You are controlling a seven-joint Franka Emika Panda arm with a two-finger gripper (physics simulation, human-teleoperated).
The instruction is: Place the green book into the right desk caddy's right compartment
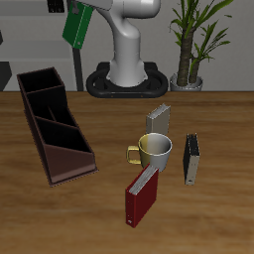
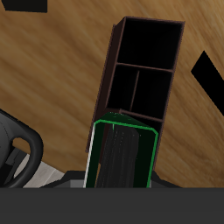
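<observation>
Green book (image 1: 75,27) hangs high off the bench (image 1: 208,213), clamped in the fingers (image 2: 122,166), tilted, above the caddy's (image 1: 55,124) far end. Held on edge so it can drop between the dividers; caddy compartments look empty in wrist view.

Office desk: wooden table (image 1: 60,213), books, potted plant (image 1: 193,40).

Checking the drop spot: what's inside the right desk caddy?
The right desk caddy shows only dark, bare compartments between dividers. In the wrist view, the green book covers its nearest end.
</observation>
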